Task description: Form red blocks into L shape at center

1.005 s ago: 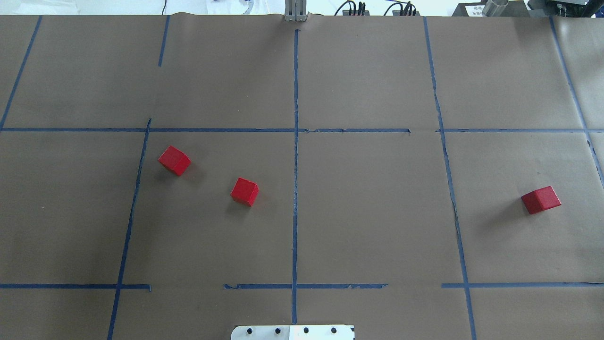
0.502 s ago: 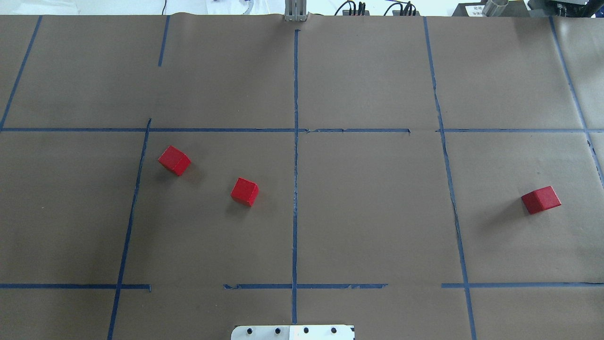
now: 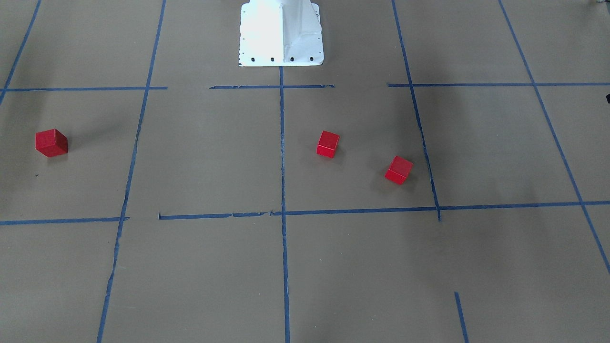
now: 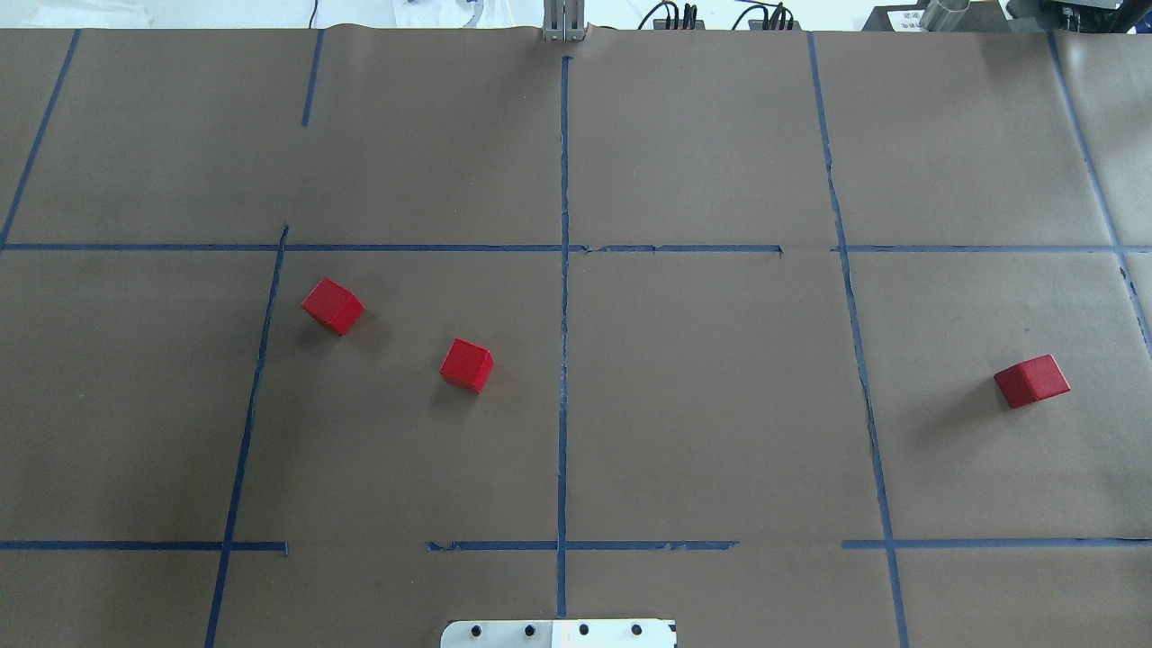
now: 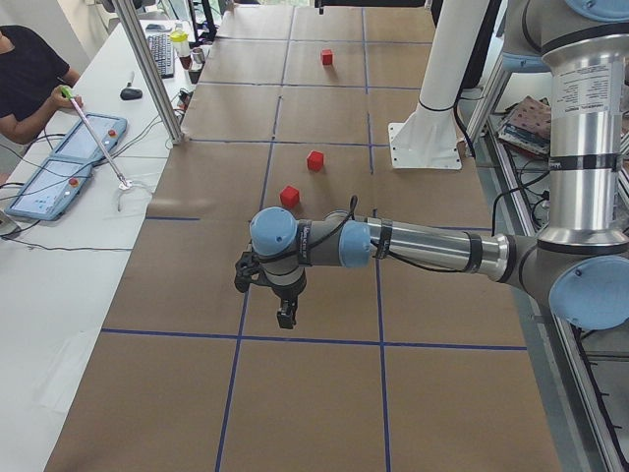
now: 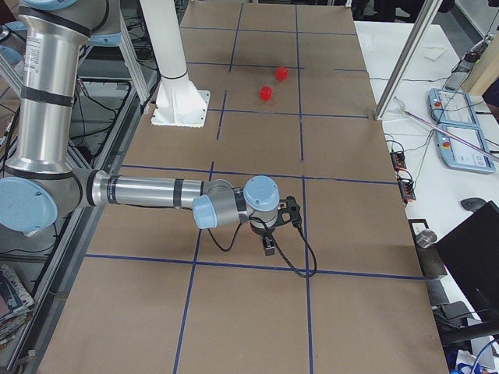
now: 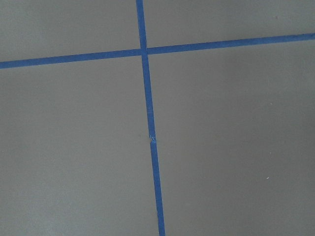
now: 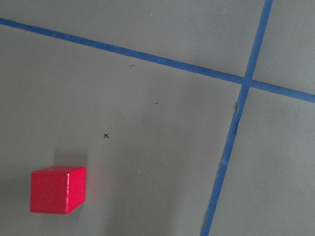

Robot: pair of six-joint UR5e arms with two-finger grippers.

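The red blocks (image 4: 466,365) sit scattered on the surface (image 4: 720,432): two left of the center (image 4: 563,396), one far right, so no L is begun. The left arm (image 5: 413,244) and right arm (image 6: 148,191) hover at opposite ends, probably ready to fetch. I cannot tell how their jaws stand.

Left claw (image 5: 285,319), right claw (image 6: 269,248) (both downward)
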